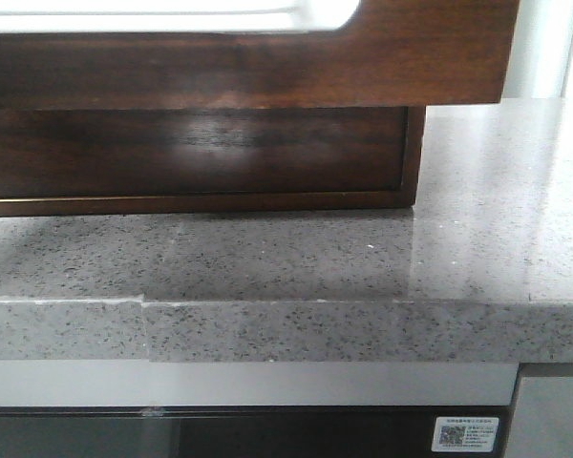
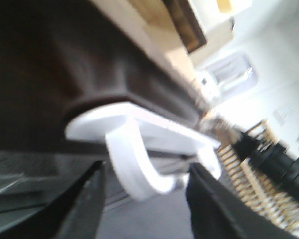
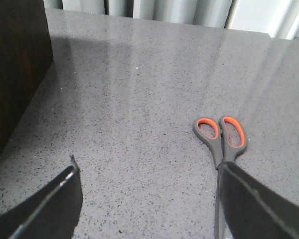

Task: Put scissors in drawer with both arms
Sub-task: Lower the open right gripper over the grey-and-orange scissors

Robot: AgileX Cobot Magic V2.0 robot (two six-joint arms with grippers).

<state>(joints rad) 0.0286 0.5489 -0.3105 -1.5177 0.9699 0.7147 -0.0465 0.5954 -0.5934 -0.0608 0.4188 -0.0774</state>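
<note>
We are judging the scissors (image 3: 220, 137), lower right in frame, thin, stiff, slippery: grip the handles. Right fingers (image 3: 249, 204) released; left fingers (image 2: 89, 204) released around drawer (image 2: 50, 74) pull.

One pair of scissors (image 3: 220, 137) lies on the one grey speckled countertop (image 3: 139, 99). One dark brown drawer (image 1: 267, 57) shows, above one cabinet base (image 1: 191, 153). Two grippers appear: left gripper (image 2: 144, 204), right gripper (image 3: 149, 199).
</note>
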